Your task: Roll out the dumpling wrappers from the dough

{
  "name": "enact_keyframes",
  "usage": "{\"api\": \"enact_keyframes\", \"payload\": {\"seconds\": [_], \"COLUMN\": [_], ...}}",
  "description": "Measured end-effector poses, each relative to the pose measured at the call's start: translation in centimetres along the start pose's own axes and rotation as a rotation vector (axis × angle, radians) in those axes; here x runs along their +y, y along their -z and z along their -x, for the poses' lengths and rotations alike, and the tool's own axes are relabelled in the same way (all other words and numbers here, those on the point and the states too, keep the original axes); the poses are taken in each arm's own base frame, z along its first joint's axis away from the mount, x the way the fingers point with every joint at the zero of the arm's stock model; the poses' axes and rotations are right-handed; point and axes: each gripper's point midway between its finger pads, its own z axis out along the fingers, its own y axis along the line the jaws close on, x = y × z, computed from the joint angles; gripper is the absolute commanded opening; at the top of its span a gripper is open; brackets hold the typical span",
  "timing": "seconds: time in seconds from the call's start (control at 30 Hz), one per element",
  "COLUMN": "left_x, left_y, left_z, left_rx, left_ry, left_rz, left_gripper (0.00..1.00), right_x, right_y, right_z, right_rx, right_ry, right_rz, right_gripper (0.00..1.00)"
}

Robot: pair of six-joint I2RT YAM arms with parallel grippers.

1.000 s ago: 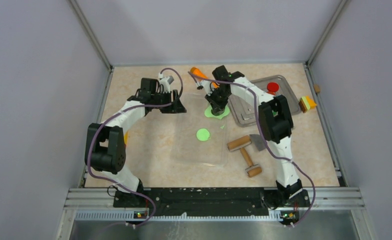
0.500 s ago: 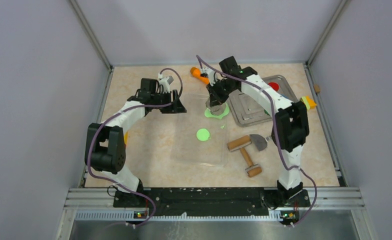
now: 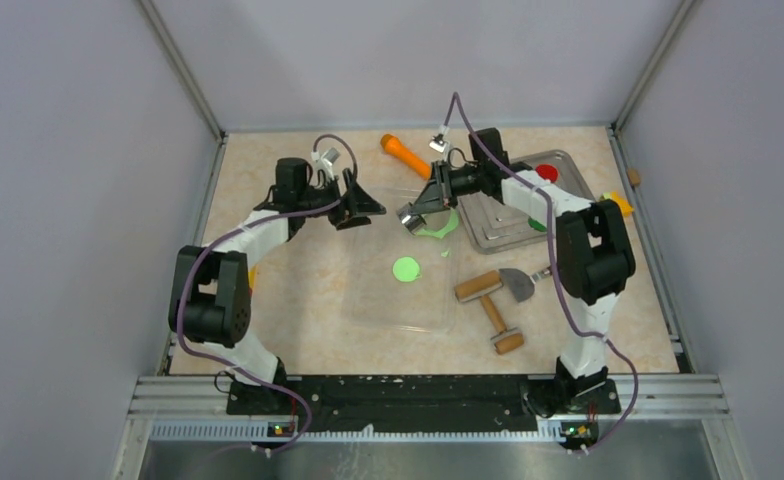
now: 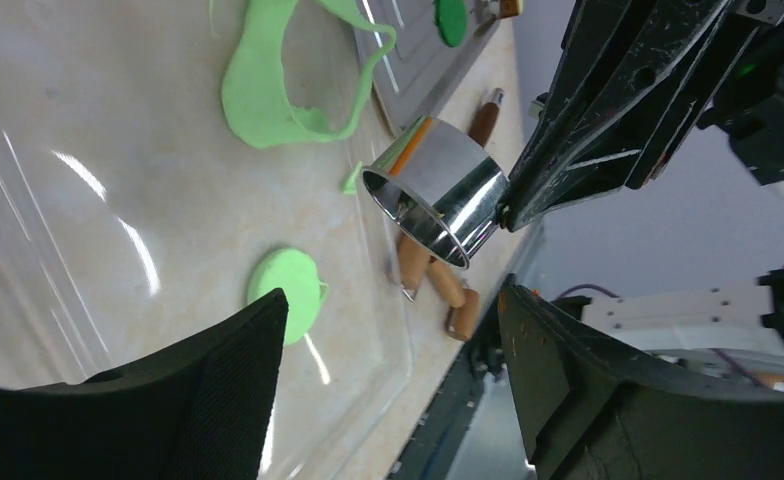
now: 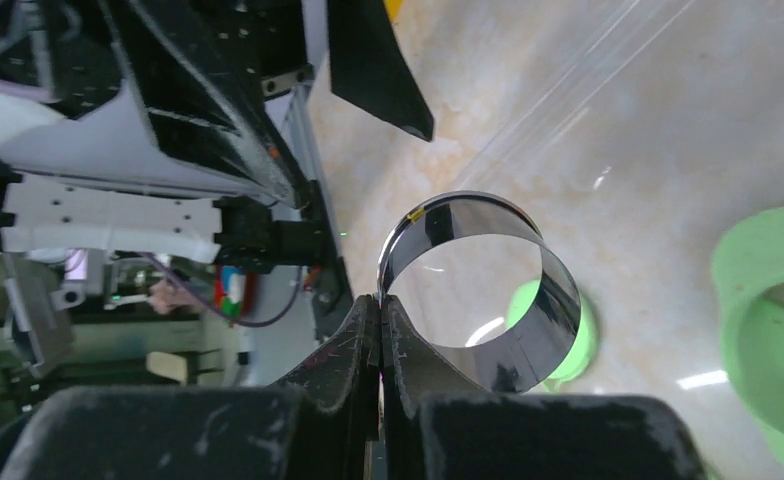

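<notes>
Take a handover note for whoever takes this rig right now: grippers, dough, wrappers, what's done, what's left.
Left gripper: open, empty, hovering over the clear mat.
Right gripper: shut on the wall of the metal ring cutter, which is tilted in the air and looks empty.
Dough: thin sheet with a round hole, at the mat's far edge.
Done: one wrapper lies flat mid-mat.
Left: probably gather and re-roll the dough, cut more wrappers.
</notes>
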Motion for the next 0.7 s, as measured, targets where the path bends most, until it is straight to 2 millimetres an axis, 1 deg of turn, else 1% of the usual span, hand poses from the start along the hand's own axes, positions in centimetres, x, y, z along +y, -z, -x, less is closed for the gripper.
{"api": "enact_keyframes", "payload": {"seconds": [0.07,0.13,0.23,0.33,0.47,0.7], "left_x": [0.1,0.3,0.2,-0.4,-1.1,-1.0], "left_y": [0.1,0.1,-0.1,-0.4,-0.5,-0.9], "left_z": [-0.5,-1.2,-1.1,-0.5,0.2,0.7], "left_rx": [-0.009,-0.004,0.002,0.001,0.0,0.004], "left_ry": [0.112,0.222,0.336,0.385,0.436,0.57], "left_rz": [-0.032,-0.053,-0.091,-0.138,-0.18,-0.191], "left_gripper": [0.79,0.77,0.71,0.66,0.61,0.52], "right_x": [0.6,1.1,1.8,2.2,2.4,2.4], "right_y": [-0.4,-0.5,-0.5,-0.6,-0.9,-2.4], "right_z": [-0.2,0.1,0.8,1.3,1.3,0.7], "right_rx": [-0.004,-0.013,-0.032,-0.043,-0.041,-0.013], "right_ry": [-0.047,-0.072,-0.084,-0.084,-0.091,-0.101], "right_rz": [0.045,0.076,0.099,0.112,0.119,0.124], "right_gripper": [0.0,0.0,0.0,0.0,0.0,0.0]}}
